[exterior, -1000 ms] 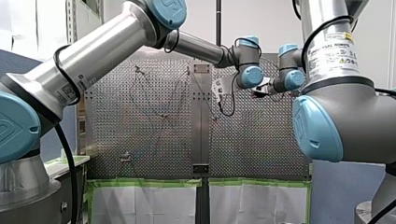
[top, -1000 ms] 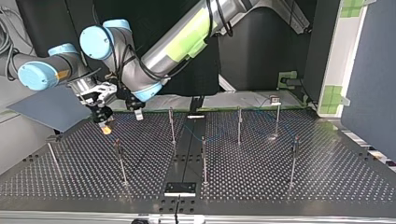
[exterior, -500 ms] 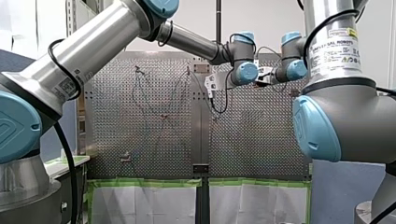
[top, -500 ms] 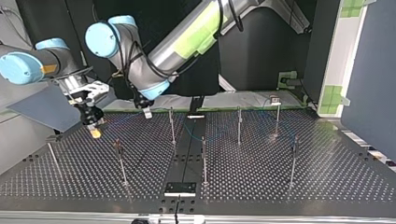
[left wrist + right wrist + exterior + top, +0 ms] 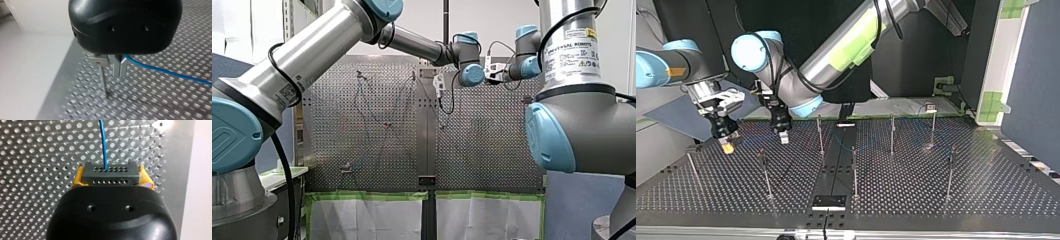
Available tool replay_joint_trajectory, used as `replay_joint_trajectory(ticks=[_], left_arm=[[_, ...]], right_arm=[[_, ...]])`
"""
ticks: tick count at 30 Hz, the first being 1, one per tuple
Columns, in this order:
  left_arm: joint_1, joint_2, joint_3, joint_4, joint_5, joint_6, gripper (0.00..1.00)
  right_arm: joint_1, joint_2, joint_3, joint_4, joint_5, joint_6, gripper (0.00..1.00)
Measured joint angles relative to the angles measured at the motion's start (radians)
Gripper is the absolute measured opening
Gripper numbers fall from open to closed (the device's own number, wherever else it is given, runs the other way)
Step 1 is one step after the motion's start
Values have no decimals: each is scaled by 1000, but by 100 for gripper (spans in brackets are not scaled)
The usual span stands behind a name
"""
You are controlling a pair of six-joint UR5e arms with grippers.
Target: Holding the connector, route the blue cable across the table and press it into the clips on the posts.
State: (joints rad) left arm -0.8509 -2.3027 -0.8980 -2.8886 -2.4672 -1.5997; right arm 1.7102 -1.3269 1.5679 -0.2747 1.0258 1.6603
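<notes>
Seven posts (image 5: pixel 854 172); one blue cable (image 5: pixel 103 142); one connector (image 5: pixel 110 175).

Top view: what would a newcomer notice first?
Both arms crowd the top view's left: my right gripper pinches the grey connector between yellow pads, and beside it my left gripper is shut on the blue cable. Thin posts stand scattered across the perforated table.

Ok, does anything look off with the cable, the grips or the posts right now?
Nothing stands out. The connector sits square in my right arm's jaws, the blue cable leaving it straight; my left arm's jaws are shut on the cable. In the top view the posts all stand.
</notes>
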Motion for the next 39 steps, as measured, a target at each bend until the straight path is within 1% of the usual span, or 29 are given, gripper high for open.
replay_joint_trajectory(ticks=[6,10,13,17,21,24,30,34,39], left_arm=[[1,0,23,21,51,51,0],[3,-1,42,22,90,88,0],[9,-2,47,22,118,104,0],[20,-3,48,22,151,110,0],[31,-3,48,22,167,111,0],[43,-4,48,21,178,111,0],[62,-8,49,20,204,111,0],[72,-18,49,20,233,110,0],[84,-22,49,21,254,110,0]], right_arm=[[-4,-2,-10,0,0,7,0],[-15,-4,-24,-1,-11,15,0],[-23,-4,-32,-1,-17,21,0],[-32,0,-38,-3,-29,27,0],[-36,5,-38,-5,-52,31,0],[-37,12,-38,-6,-63,32,0],[-41,32,-38,-14,-76,32,0],[-48,37,-41,-25,-88,40,0],[-60,46,-42,-39,-94,48,0]])
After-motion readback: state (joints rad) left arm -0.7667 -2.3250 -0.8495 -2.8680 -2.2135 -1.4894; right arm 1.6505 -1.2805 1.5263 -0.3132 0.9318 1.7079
